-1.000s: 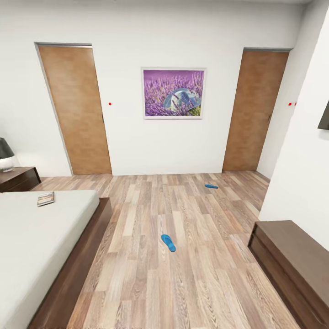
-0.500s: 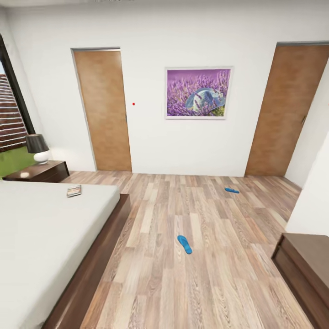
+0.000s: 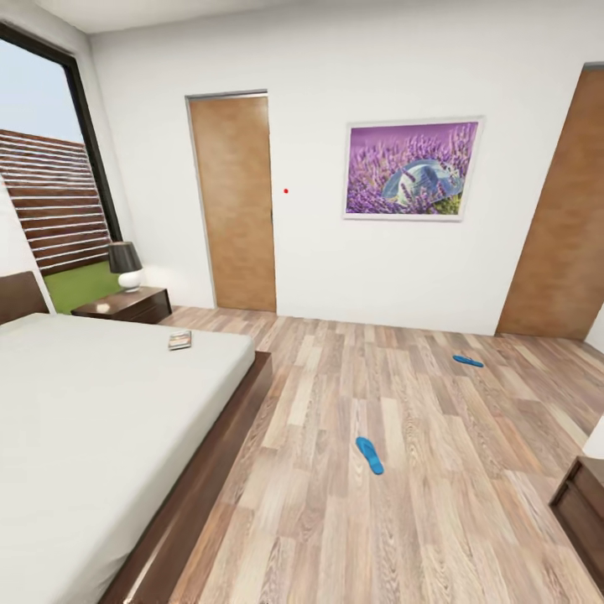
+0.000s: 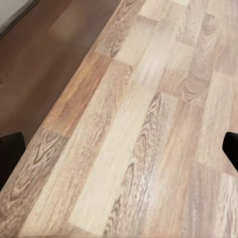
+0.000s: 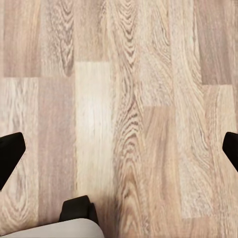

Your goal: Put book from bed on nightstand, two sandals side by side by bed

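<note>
In the head view the bed [image 3: 92, 419], with its pale mattress and dark wooden frame, takes up the left side. The book [image 3: 179, 340] lies flat near the mattress's far corner. Beyond it stands the nightstand [image 3: 126, 304], against the wall by the window. One blue sandal [image 3: 369, 455] lies on the plank floor mid-room, well clear of the bed frame. The other sandal [image 3: 467, 361] lies farther off, toward the right door. My left gripper [image 4: 120, 151] hangs open over bare planks beside the dark frame. My right gripper [image 5: 120, 148] is open too, above bare floor.
A black-shaded lamp [image 3: 126, 264] stands on the nightstand. Two wooden doors [image 3: 235, 201] and a lavender picture [image 3: 411, 170] are on the far wall, and a tall window [image 3: 50, 193] is at the left. A dark low cabinet [image 3: 583, 512] juts in at the lower right.
The camera has swung left, so the whole picture has shifted right and the window has come into view. The book and both sandals lie where they were.
</note>
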Controlling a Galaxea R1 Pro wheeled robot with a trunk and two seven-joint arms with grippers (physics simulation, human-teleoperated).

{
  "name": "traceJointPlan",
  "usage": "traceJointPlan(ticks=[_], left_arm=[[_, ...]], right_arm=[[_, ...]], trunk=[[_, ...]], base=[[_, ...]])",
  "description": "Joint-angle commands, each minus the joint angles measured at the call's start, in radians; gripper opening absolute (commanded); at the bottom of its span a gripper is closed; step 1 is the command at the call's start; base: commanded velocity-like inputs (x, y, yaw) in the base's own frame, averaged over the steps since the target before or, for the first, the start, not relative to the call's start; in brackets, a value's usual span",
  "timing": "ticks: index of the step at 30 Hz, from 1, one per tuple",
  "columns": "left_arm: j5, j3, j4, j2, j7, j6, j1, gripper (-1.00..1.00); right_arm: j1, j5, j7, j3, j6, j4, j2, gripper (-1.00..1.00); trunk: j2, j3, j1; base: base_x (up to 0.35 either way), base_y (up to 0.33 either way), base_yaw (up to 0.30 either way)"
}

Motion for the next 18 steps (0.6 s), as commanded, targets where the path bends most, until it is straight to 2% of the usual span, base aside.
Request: traceJointPlan(ticks=[1, 7, 18], left_arm=[[0.006, 0.001, 0.001, 0.000, -0.002, -0.003, -0.001, 1.00], [0.006, 0.001, 0.001, -0.001, -0.002, -0.003, -0.001, 1.00], [0.006, 0.001, 0.001, -0.001, -0.002, -0.003, -0.001, 1.00]], right_arm=[[0.000, -0.001, 0.000, -0.002, -0.003, 0.000, 0.000, 1.00], [0.000, 0.001, 0.000, 0.000, -0.003, 0.000, 0.000, 1.00], [0.000, 0.003, 0.003, 0.001, -0.003, 0.002, -0.002, 1.00]], trunk=[[-0.001, -0.001, 0.000], [-0.001, -0.001, 0.000], [-0.001, -0.001, 0.000]], base=[[0.000, 0.000, 0.278], [0.000, 0.000, 0.136], [0.000, 0.000, 0.012]])
